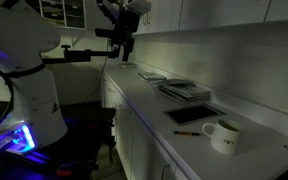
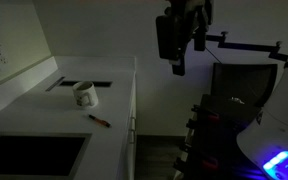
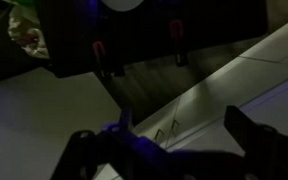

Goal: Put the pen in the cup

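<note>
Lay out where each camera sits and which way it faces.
Exterior view: sits beside the robot's base and looks along the counter towards the pen and cup; the gripper is raised at the far end.
Exterior view: sits over the counter's opposite end and faces back towards the robot; it shows the cup, the pen and the raised gripper.
Wrist view: looks down past the open gripper at the counter edge; no pen or cup is visible.
Shared: both exterior views show the cup, pen and gripper.
</note>
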Controlling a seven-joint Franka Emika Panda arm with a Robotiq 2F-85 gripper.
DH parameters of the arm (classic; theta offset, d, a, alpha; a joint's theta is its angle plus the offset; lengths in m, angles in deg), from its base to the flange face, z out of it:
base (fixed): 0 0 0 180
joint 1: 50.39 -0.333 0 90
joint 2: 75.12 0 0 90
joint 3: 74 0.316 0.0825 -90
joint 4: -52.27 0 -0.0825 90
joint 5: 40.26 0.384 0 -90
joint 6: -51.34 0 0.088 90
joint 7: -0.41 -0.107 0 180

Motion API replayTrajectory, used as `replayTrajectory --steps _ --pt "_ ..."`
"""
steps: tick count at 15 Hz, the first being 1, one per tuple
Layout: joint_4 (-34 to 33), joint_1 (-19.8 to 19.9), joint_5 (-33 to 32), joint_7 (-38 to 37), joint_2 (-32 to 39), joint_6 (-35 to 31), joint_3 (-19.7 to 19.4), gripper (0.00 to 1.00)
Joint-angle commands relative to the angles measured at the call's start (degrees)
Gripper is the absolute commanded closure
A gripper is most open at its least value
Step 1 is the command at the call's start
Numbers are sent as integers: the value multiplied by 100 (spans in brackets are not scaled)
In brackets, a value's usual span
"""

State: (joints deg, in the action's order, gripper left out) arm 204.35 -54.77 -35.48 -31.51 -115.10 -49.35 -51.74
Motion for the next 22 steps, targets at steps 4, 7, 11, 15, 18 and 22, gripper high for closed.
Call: replayTrajectory --steps 4,7,11,15,18,22 --pt "-4 -83 -47 -45 23 2 -76 0" --pt "10 -39 -147 212 284 -525 -143 0" --pt "-106 128 -221 958 1672 -2384 -566 0" --pt "-597 321 -333 1730 3506 -3475 -890 0" --pt "-1453 202 -718 1651 4920 -3532 -1074 0" --pt "-2567 -150 -685 1725 6214 -3289 -1388 0"
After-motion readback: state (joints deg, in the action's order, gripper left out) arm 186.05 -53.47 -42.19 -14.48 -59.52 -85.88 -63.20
